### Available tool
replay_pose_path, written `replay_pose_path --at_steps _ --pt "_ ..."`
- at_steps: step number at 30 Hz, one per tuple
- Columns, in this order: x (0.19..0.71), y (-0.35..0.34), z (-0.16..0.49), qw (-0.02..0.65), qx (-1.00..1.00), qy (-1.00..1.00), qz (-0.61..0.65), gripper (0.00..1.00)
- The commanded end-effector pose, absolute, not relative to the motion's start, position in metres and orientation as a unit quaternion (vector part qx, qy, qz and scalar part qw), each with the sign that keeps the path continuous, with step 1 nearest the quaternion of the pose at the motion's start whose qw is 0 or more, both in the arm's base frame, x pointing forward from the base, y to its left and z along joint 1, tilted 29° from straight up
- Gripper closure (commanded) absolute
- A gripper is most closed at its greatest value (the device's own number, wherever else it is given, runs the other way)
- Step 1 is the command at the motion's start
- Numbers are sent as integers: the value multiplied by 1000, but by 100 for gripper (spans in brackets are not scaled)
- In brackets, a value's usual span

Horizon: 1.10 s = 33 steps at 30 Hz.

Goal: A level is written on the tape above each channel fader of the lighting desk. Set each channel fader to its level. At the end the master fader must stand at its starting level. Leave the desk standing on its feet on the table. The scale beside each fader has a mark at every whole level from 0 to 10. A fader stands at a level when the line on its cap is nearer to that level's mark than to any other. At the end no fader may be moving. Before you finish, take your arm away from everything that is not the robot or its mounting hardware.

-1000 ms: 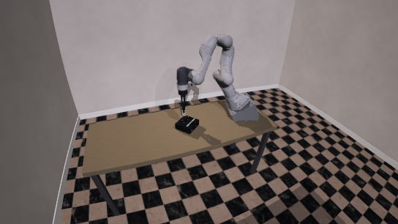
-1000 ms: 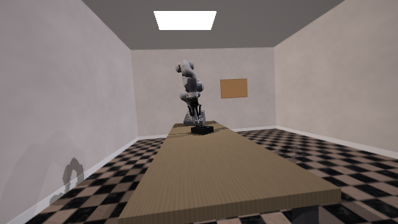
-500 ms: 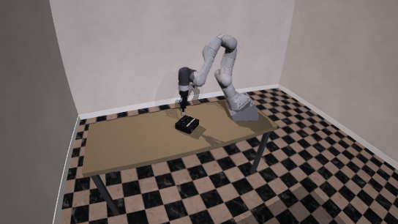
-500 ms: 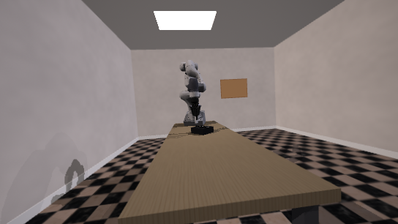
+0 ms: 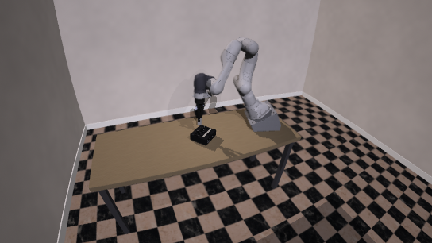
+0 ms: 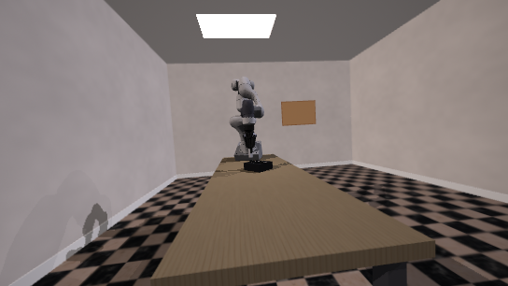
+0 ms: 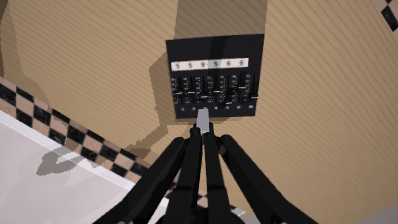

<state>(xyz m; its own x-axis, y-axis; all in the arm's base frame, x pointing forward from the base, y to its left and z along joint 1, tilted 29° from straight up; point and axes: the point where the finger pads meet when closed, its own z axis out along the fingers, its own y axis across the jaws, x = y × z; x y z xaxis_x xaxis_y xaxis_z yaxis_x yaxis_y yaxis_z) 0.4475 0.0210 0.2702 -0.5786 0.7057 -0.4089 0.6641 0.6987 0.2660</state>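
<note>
Near far end of wooden surface (image 5: 151, 159): black desk (image 5: 202, 135) with row of faders (image 7: 215, 92) (white tape (image 7: 210, 64) above, digits small). Fingers clenched together on nothing, tips hanging over desk's near edge. Arm's grey base (image 5: 267, 124) stands apart to one side. Orange board (image 6: 298, 112) on back wall.

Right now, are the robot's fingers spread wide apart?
No, in the wrist view the gripper has its two fingers pressed together, holding nothing, just short of the lighting desk.

Pale grey jointed arm (image 5: 238, 67), dark wrist, black tool (image 7: 203, 121) with grey pads
</note>
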Motion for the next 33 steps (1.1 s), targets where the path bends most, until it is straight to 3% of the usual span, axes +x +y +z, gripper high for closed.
replay_pose_path --at_steps 1,33 --pt "448 21 270 249 399 881 46 100" --pt "457 20 255 249 399 881 46 100"
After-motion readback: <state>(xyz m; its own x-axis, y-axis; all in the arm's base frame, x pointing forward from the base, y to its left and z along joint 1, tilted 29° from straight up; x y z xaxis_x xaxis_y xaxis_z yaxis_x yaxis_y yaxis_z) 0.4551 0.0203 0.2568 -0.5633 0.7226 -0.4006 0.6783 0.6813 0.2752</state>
